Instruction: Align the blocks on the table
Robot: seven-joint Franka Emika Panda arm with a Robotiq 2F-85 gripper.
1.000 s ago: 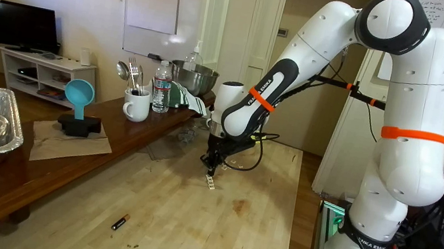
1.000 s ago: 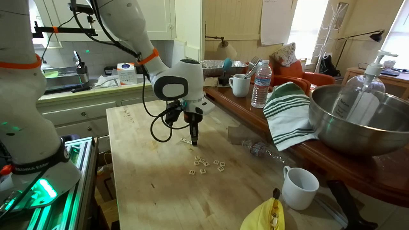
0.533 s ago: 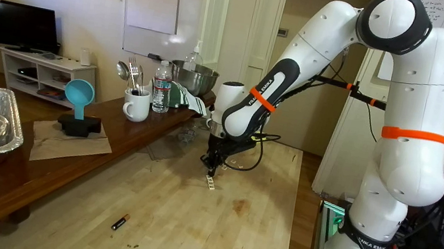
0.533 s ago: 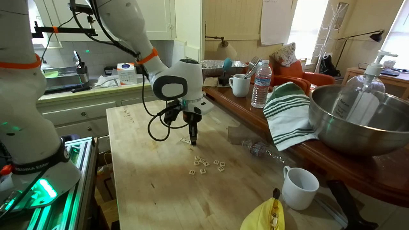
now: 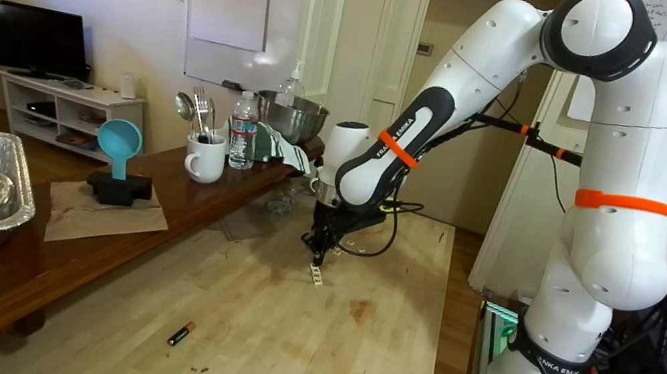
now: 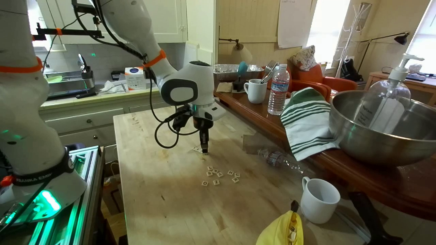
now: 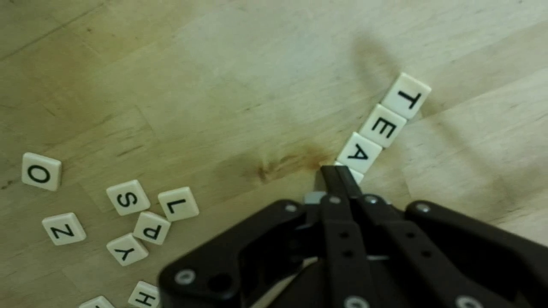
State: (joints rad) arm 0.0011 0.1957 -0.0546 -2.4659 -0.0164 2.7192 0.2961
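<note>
End effector (image 7: 336,171) clenched, tips together, no block visible between them; they stand over a fourth block (image 7: 356,176), mostly hidden, letter unreadable; whether they press on it cannot be told. Next out, the row: block A (image 7: 359,152), block E (image 7: 383,125), then block T (image 7: 406,96) at the end; neighbours touch or nearly so, all flat on the table (image 6: 163,204), letters up, edges slightly stepped. Farther off, loose and variously turned: block L (image 7: 178,204), block P (image 7: 152,228), block S (image 7: 128,197), block Y (image 7: 127,249); P and L meet corner to corner, or nearly; beyond them block Z (image 7: 64,229) and block O (image 7: 41,171), each apart. Farthest, in an exterior view: a white mug (image 6: 320,200) and a yellow pouch (image 6: 281,229), well apart from the row.

Handling, as judged: blocks likely light, stiff, not fragile; smooth, so they should slide readily, and a nudge on one may skew its neighbours; low sides leave little to grip; to lift, take hold mid-side across two opposite edges; to straighten, push squarely on an outer edge with tips together; probably the step in hand, row only partly aligned.
</note>
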